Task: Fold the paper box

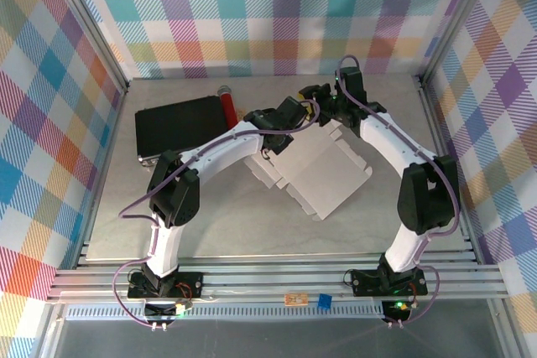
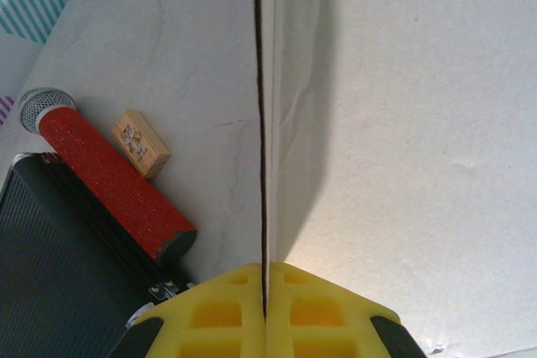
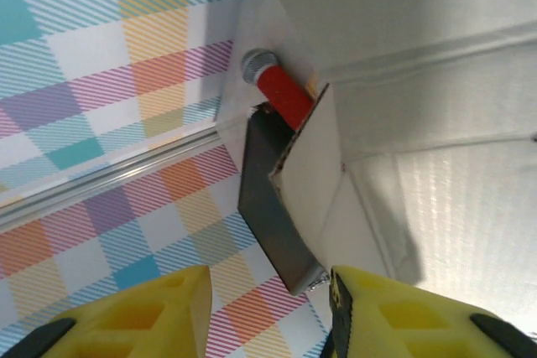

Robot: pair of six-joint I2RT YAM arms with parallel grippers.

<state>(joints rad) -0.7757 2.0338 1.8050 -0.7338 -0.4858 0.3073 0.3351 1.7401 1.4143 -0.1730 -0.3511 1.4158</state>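
While flap-folding step is judged in hand, paper box [image 1: 323, 169] is seen largely flat at table [image 1: 210, 224] centre. Its 11 o'clock edge is clamped in closed left gripper [image 2: 265, 303]. Farther, at 12 o'clock, right gripper [image 3: 268, 291] is held part-open, apparently gripping nothing. Next: nearby flap must be caught, creased inward.

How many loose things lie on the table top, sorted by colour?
White: 1, the white thin-cardboard paper box
Black: 1, the black rectangular case
Red: 1, the red cylinder with a silver mesh end
Tan: 1, the small light wooden block
Total: 4
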